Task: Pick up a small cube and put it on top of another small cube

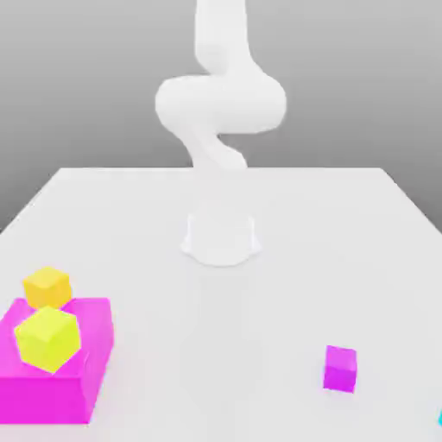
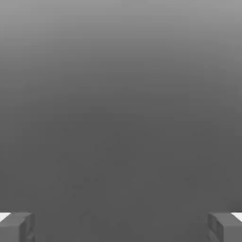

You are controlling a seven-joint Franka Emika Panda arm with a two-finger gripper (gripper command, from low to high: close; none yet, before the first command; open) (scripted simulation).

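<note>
In the exterior view, one white arm [image 1: 221,104] rises from its round base [image 1: 221,240] near the middle of the far part of a pale table [image 1: 221,345]. Above the base the arm narrows, bends into a thick horizontal section that spreads to both sides, then continues upward and leaves the picture at the top edge.

Four small blocks can be counted. One is the cyan cube [image 1: 440,418], cut off by the picture's edge at the exterior view's right, low down, so that just a sliver of it is visible. One is a magenta cube [image 1: 340,369], on the table toward the exterior view's right, near the cyan cube but apart from it. The other two are at the exterior view's left: an orange-yellow cube [image 1: 47,287] and a bigger lime-yellow cube [image 1: 48,338], one of each, the lime-yellow one nearer the camera and partly overlapping the other's outline. Both appear tilted.

There is one large magenta box [image 1: 43,399], at the exterior view's lower left and cut by the picture's edge. The lime-yellow cube appears over its top face, the orange-yellow cube at the far edge of that face; whether either touches it cannot be told.

In the hand view, the gripper [image 2: 121,228] has its two fingers spread wide apart, with nothing between them, against a plain grey background.
</note>
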